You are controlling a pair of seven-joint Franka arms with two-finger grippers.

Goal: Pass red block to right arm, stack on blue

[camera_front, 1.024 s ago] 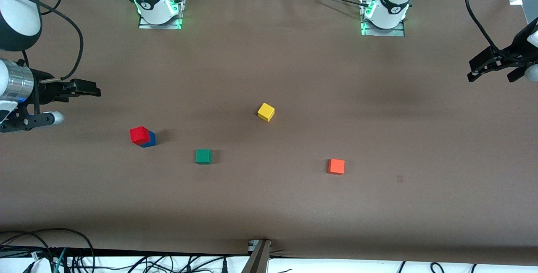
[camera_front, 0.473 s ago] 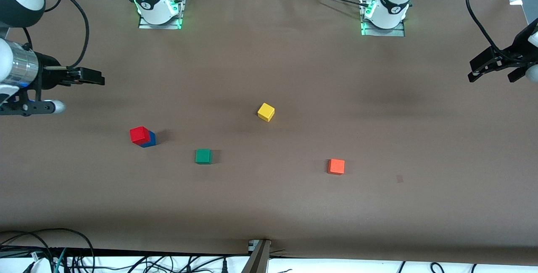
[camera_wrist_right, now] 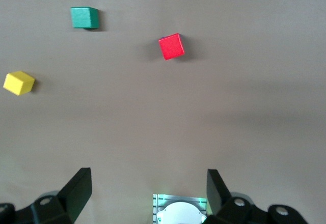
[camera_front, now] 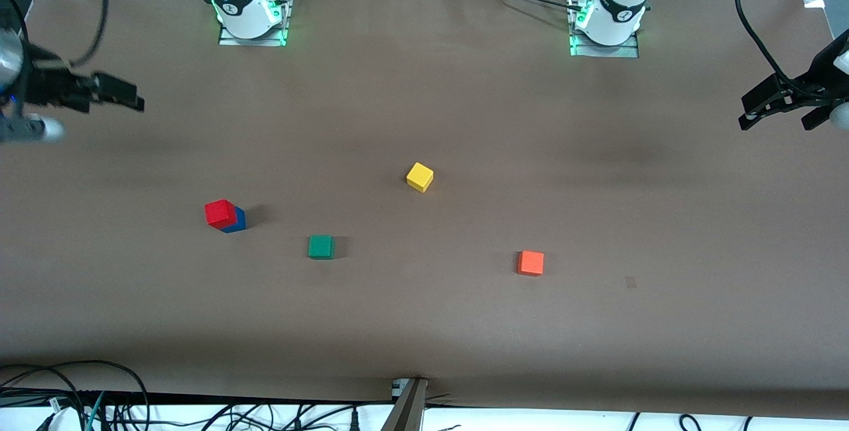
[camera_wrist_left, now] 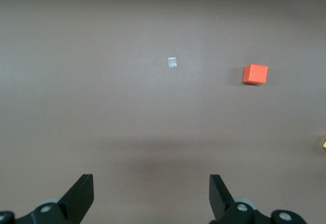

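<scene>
Overhead, from the front camera, the red block [camera_front: 220, 212] sat on top of the blue cube [camera_front: 237, 220], of which only a sliver showed beneath it. The stack stood on the brown table [camera_front: 424, 325] toward the right arm's end. A green cube [camera_front: 321, 246] lay near it, a little nearer to the camera and closer to the table's middle. A yellow cube [camera_front: 420, 176] lay farther from the camera, about mid-table, and an orange cube [camera_front: 530, 262] rested toward the left arm's end. The right gripper [camera_front: 119, 94] hung over bare table at the right arm's end, well apart from the stack, holding nothing. The left gripper [camera_front: 776, 105] hung over the table's edge at the left arm's end, likewise empty.

Next, in the left wrist view, the left gripper [camera_wrist_left: 152, 196] had its jaws spread wide with only bare table between them. The orange cube [camera_wrist_left: 255, 74] lay well apart from it, with a small pale patch [camera_wrist_left: 172, 62] on the table near it.

Finally, in the right wrist view, the right gripper [camera_wrist_right: 149, 191] also stood wide open and empty. The red block [camera_wrist_right: 171, 46] showed from above, hiding the blue one. The green cube [camera_wrist_right: 84, 17] and yellow cube [camera_wrist_right: 19, 82] lay apart from it.
</scene>
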